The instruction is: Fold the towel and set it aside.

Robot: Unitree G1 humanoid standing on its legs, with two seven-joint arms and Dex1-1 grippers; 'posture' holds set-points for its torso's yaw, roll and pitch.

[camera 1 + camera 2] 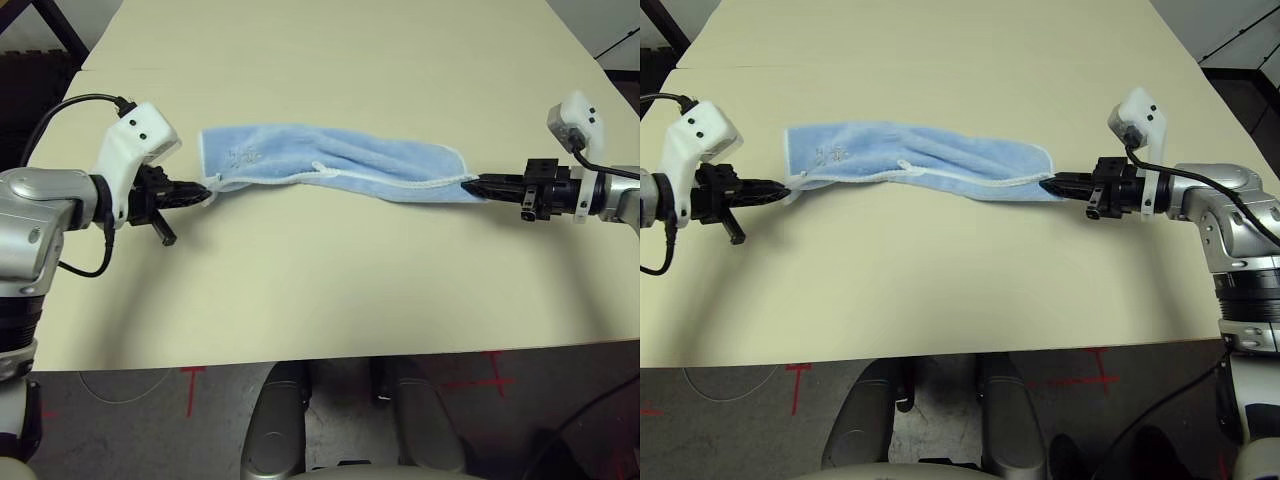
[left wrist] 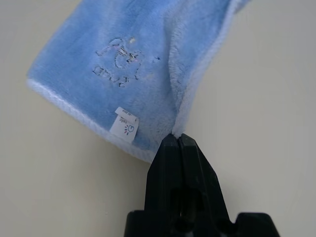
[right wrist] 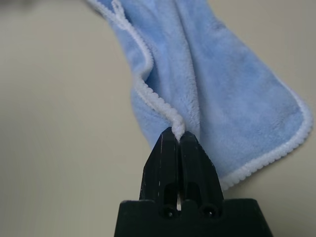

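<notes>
My left fingers (image 2: 168,177) and right fingers (image 3: 158,173) are pinched shut on the white edging of the towel (image 1: 320,160), one at each end. My forearms come in from both sides, the fingers pointing inward at each other, and the towel stretches between them over the desk (image 1: 250,290). My left wrist view shows a printed white tag (image 2: 125,125) near my fingertips, which I can't make out in the eye views.

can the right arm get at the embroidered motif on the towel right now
Probably not as things stand: the right gripper is shut on the edge of the towel at its right end, while the motif lies near the left end. It would likely have to let go first.
</notes>
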